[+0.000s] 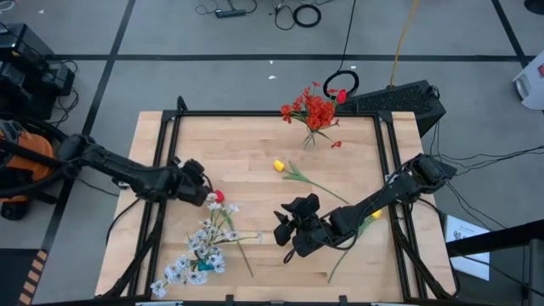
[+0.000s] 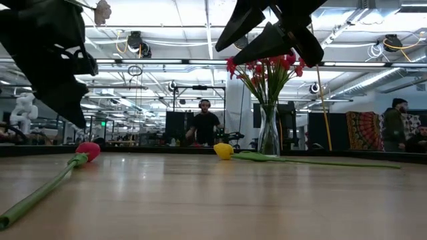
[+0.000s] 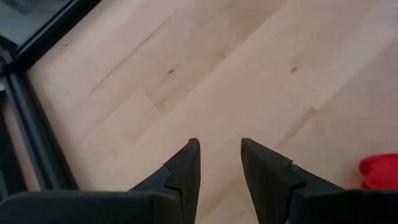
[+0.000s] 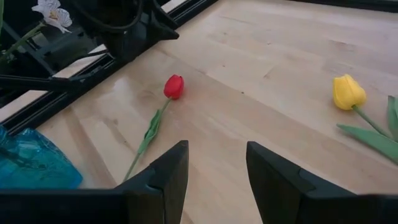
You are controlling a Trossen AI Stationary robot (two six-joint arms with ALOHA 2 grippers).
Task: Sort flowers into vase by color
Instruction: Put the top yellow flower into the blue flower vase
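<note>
A red tulip lies on the table with its stalk running toward the near edge; it also shows in the right wrist view and the low view. A yellow tulip lies mid-table on its side. A second yellow bud lies under my right arm. Red clusters stand in a glass vase at the far edge. White sprays rise from a blue vase at the near left. My left gripper is open just left of the red tulip. My right gripper is open and empty above mid-table.
A small red bud leans out of the glass vase. A black frame runs along the table's left, far and right sides. Bare wood lies between the two grippers. People stand in the room beyond the table.
</note>
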